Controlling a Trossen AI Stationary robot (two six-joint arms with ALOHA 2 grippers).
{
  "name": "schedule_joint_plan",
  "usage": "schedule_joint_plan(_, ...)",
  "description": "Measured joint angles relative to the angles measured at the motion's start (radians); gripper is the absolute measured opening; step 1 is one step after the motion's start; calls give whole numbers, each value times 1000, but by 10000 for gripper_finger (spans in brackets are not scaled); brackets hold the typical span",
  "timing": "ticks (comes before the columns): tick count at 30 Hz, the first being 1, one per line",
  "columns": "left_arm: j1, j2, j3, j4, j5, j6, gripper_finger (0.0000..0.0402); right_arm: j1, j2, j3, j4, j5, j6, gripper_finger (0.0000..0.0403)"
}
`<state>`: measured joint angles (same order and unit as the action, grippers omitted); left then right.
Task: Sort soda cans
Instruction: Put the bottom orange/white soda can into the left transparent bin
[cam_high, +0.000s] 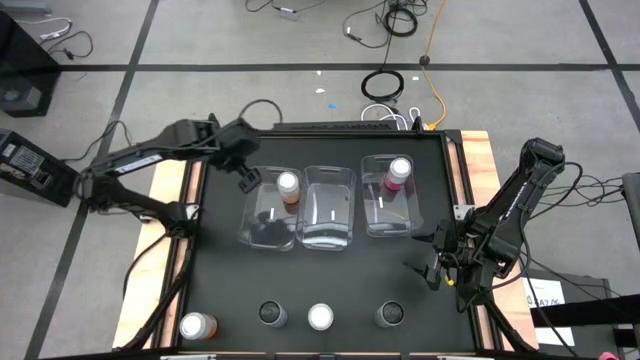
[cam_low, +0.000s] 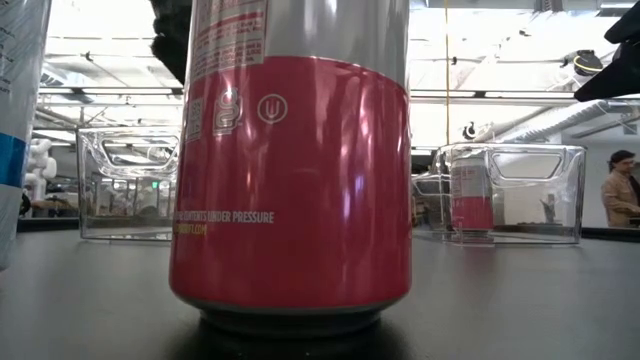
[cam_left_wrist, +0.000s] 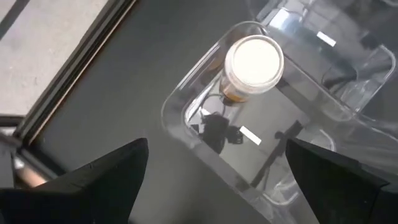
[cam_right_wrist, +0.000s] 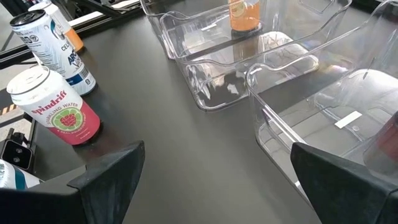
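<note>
- The black worktop (cam_high: 330, 275) stands on a grey floor with cables lying about, and a person shows far off in the room in the low view.
- Three clear bins sit side by side in the middle of the worktop: the left bin (cam_high: 268, 228), the middle bin (cam_high: 328, 232) and the right bin (cam_high: 392, 222).
- One orange can (cam_high: 289, 186) stands in the left bin, at its far end. This one looks sorted.
- One pink can (cam_high: 398, 172) stands in the right bin, also at its far end. This one looks sorted too.
- The middle bin has no can in it.
- Four cans wait in a row along the near edge: the second orange can (cam_high: 196, 325), a white-and-blue can (cam_high: 270, 314), the second pink can (cam_high: 320, 317) and another white-and-blue can (cam_high: 391, 315).
- So I think about a third of the job is done, and four cans are left to move.
- The left hand (cam_high: 246, 180) hangs above the left bin's outer edge, near the orange can. Its fingers are spread wide and grasp nothing.
- The right hand (cam_high: 432, 276) sits low at the right side of the worktop, near the right bin. Its fingers are spread wide too, with nothing between them.
- The two white-and-blue cans probably belong in the middle bin.
</note>
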<state>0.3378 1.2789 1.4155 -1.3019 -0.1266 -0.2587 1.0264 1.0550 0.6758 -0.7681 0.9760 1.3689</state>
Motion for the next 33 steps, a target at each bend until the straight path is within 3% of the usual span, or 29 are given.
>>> schedule_joint_plan(12, -4, -76, 0, -193, 28, -188, 388, 0, 0, 0, 0, 0, -27, 396)
schedule_joint_plan(19, -69, -94, -16, -265, 27, -318, 388, 0, 0, 0, 0, 0, -27, 396)
schedule_joint_plan(27, -258, -197, -118, -270, 44, -589, 388, 0, 0, 0, 1, -1, -35, 396)
schedule_joint_plan(33, -481, -225, -203, -241, 44, -884, 388, 0, 0, 0, 5, -3, -53, 396)
